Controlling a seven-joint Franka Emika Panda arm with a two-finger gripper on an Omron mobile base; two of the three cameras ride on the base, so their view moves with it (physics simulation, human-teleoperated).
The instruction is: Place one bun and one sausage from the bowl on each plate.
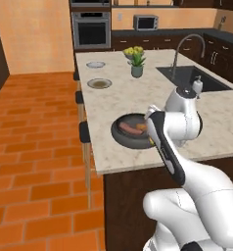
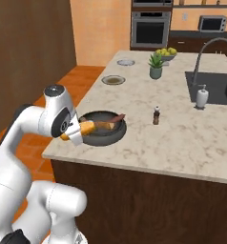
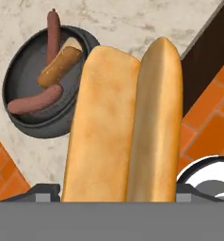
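The gripper was closed on a bun, which stood lengthwise between the jaws and rose large in the hand view, its split running up the middle. In the right base view the same bun showed as an orange end poking out beside the robot's wrist, over the near rim of the bowl. The dark bowl sat near the front edge of the marble counter, and it held the other bun lying across the middle, with one sausage beside it and a second sausage leaning over the far rim. Farther back along the counter's left side lay the two plates, well apart from the bowl: the olive-brown one nearer and the pale one beyond it. Neither plate carried any food. A potted plant stood near them, a small brown bottle stood to the right of the bowl, and a soap dispenser stood by the sink.
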